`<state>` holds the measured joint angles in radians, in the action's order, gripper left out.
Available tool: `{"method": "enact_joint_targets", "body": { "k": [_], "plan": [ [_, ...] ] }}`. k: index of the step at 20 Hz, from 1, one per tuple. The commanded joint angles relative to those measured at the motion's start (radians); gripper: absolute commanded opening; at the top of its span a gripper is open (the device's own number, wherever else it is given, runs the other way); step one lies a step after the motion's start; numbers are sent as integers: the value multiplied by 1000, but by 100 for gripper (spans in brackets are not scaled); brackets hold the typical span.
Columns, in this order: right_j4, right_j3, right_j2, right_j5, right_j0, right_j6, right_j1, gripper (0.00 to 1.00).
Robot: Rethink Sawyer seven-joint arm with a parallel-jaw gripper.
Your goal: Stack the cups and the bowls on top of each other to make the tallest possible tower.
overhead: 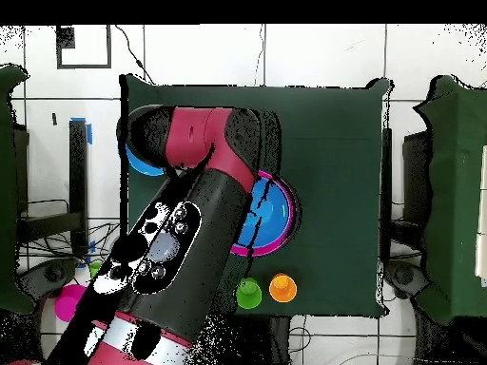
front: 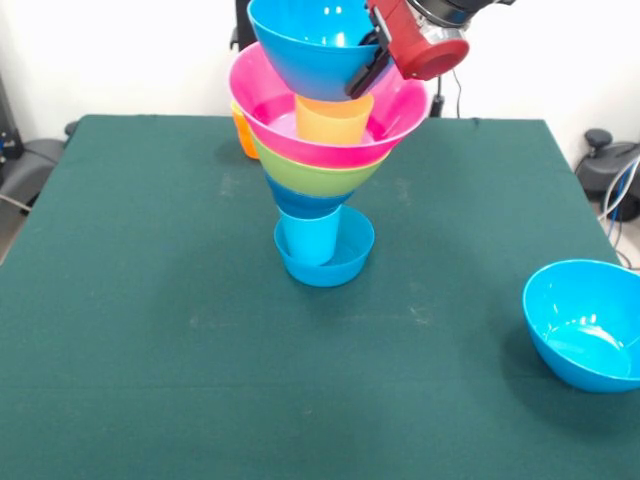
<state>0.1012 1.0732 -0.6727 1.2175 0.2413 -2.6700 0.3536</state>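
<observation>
The tower (front: pixel 320 170) stands at the middle of the worktop (front: pixel 150 300). At its foot is the base bowl (front: pixel 325 262), with the lower cup (front: pixel 308 238) standing in it. On that cup sit the middle bowls (front: pixel 315 180), one nested in the other, and the widest bowl (front: pixel 400 110) rests in them. The upper cup (front: pixel 335 118) stands inside the widest bowl. Just above it the top bowl (front: pixel 305 45) hangs tilted, its right rim gripped by the tool (front: pixel 365 65). The lone bowl (front: pixel 585 325) lies well apart, at the worktop's right edge. Behind the tower, at the far edge, stand two spare cups (overhead: pixel 249 293) side by side (only one peeks out in the front view).
</observation>
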Motion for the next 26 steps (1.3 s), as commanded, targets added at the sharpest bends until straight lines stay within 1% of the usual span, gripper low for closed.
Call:
{"method": "enact_joint_targets", "body": {
  "k": [1,6,8,11,17,20,23,26],
  "plan": [
    [11,-1,60,-6,-2,-197,-63,100],
    [0,2,56,-24,-2,-185,-64,100],
    [17,2,63,-7,-7,-193,-60,100],
    [23,1,54,5,-4,-206,-53,100],
    [18,-12,45,32,-8,-182,-39,100],
    [20,-27,44,66,-10,-165,-26,100],
    [18,-46,42,105,-26,-126,-2,100],
    [25,-58,50,130,-34,-112,12,100]
  ]
}}
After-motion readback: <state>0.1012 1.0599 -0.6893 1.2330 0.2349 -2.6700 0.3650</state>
